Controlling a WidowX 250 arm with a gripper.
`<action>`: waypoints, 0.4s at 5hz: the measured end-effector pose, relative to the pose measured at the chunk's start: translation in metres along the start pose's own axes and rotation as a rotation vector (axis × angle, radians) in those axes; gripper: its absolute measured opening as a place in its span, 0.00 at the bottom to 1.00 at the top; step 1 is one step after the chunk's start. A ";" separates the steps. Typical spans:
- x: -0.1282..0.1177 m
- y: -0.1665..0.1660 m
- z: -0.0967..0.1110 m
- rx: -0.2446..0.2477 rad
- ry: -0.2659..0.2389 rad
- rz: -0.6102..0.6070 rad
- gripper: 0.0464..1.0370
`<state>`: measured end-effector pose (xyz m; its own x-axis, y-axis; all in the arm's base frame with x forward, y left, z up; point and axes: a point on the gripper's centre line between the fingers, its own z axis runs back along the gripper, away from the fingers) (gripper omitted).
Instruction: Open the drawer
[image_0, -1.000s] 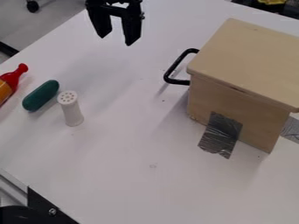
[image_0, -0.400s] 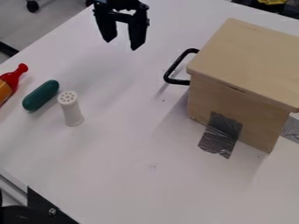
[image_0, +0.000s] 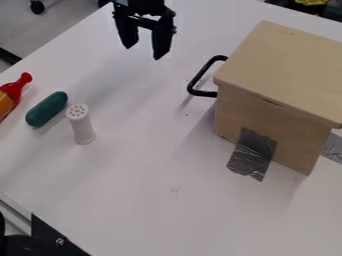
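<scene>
Near the top edge, left of centre, the black gripper (image_0: 143, 52) hangs over the table, open, its two fingertips apart and nothing between them. To its right and lower in the view stands a pale wooden drawer box (image_0: 277, 75). A black bar handle (image_0: 197, 80) sticks out from the box's left side, with a gap between it and the gripper. The drawer looks shut against the box; its front face is mostly hidden from this angle.
On the left of the white table (image_0: 153, 165) are a red and orange bottle (image_0: 15, 90), a dark green cylinder (image_0: 47, 109) and an upright white shaker (image_0: 81, 124). Grey tape (image_0: 252, 154) fixes the box to the table.
The gripper has shifted to the right and slightly down in the view, nearer the handle. The box and the objects on the left have kept their places.
</scene>
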<state>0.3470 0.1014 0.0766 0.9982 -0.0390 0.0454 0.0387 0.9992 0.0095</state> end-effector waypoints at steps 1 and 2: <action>0.003 -0.010 0.000 -0.018 -0.006 -0.007 0.96; 0.006 -0.021 0.000 -0.038 -0.010 -0.005 0.96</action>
<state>0.3526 0.0802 0.0771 0.9975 -0.0440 0.0552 0.0456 0.9986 -0.0284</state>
